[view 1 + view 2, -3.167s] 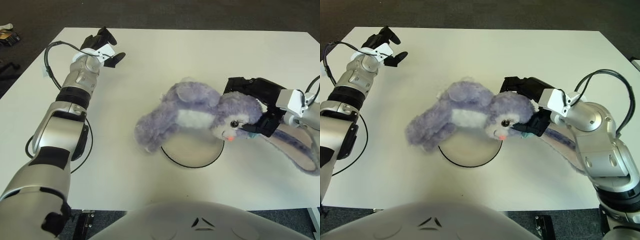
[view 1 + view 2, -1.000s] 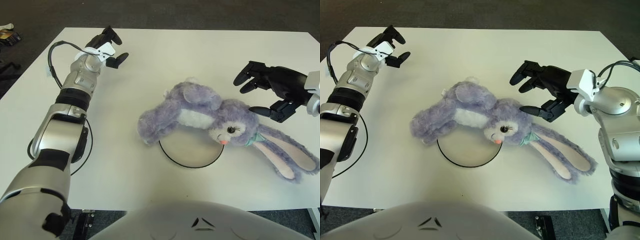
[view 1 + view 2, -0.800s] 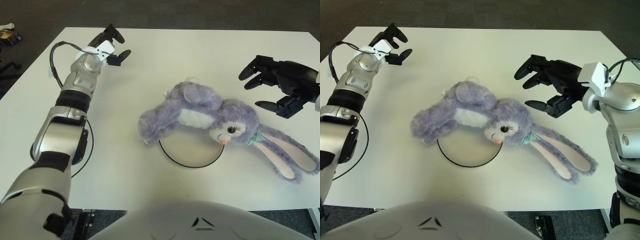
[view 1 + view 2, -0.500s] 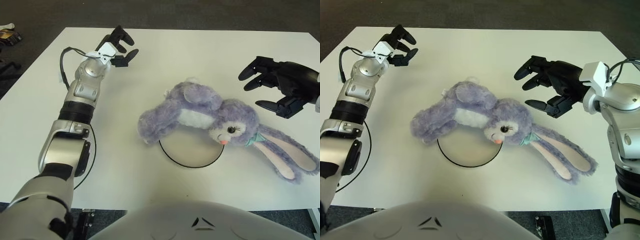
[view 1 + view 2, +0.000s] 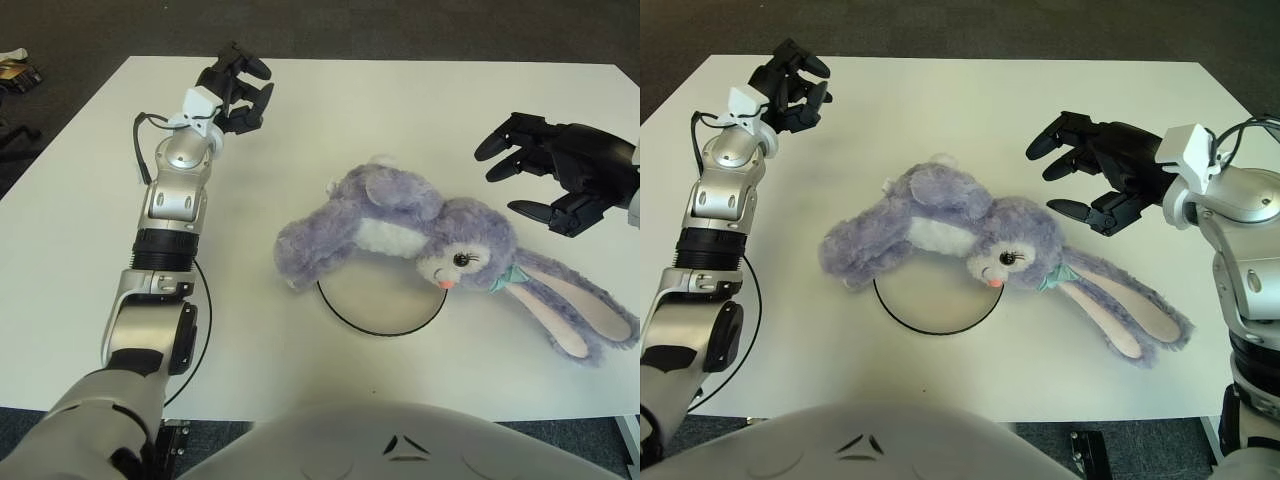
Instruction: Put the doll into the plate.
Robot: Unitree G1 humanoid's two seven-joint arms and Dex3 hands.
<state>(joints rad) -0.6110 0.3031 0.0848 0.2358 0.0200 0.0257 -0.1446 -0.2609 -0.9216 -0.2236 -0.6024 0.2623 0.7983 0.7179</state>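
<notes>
A purple plush rabbit doll (image 5: 400, 225) lies on its side across the far rim of the round plate (image 5: 380, 310) at the table's middle, its long ears (image 5: 575, 315) trailing to the right off the plate. My right hand (image 5: 545, 180) hovers to the doll's upper right, apart from it, fingers spread and empty. My left hand (image 5: 238, 90) is raised over the table's far left, fingers curled and holding nothing, well away from the doll.
The white table (image 5: 330, 130) fills the view, with dark floor beyond its far edge. A black cable (image 5: 200, 330) loops beside my left forearm. My own torso (image 5: 400, 445) shows at the bottom edge.
My right hand let go of the doll's head and drew back to the upper right. The doll settled over the plate. My left arm swung right and inward over the table.
</notes>
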